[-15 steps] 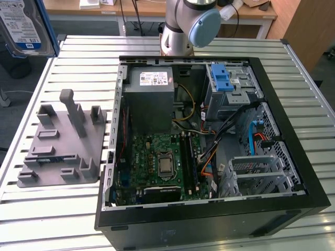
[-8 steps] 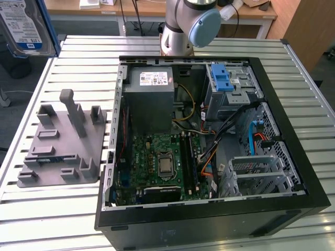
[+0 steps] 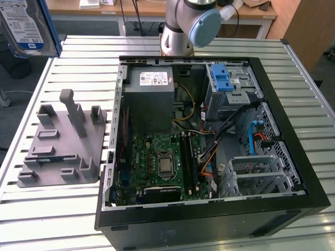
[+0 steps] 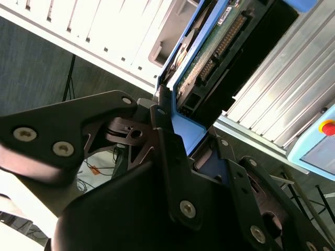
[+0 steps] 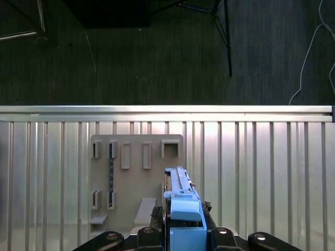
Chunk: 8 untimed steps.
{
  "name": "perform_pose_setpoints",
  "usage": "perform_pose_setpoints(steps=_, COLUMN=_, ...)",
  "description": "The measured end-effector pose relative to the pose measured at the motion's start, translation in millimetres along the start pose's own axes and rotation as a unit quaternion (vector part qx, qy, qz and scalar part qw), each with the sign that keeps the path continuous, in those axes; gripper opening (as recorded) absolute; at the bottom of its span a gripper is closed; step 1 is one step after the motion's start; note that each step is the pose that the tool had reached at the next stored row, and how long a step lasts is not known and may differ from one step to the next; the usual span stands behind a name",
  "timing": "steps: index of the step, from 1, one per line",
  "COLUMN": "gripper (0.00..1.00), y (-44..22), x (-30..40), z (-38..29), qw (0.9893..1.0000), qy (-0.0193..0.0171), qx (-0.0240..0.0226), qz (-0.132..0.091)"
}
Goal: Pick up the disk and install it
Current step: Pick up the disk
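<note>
Place: robotics lab.
Desk (image 3: 52,209): slatted aluminium, robot arm (image 3: 180,31) base at its edge.
On it: opened computer case (image 3: 209,225), grey fixture plate (image 3: 31,175).
Floor: carpet (image 5: 157,63), loose cables (image 5: 302,78).

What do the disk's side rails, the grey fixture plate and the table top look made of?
On the disk, a metal-looking grey casing under a paper label; its side rails look like moulded blue plastic, matte and uniform in colour. The fixture plate is matte grey, probably plastic, possibly printed; the look leaves that open. The table top is ribbed light metal, likely aluminium, judging by its pale sheen.
</note>
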State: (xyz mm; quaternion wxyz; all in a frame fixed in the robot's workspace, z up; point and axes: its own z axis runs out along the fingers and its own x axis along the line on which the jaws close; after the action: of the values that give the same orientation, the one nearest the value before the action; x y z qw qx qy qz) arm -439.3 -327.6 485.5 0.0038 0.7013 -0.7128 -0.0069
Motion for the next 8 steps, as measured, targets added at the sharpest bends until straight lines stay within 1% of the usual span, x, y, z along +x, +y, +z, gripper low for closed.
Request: perform_pose_setpoints(steps=8, gripper=0.36, y=-3.2, x=-0.1, z=0.0, qw=1.0000, qy=0.0000, qx=0.0000, qz=0.000)
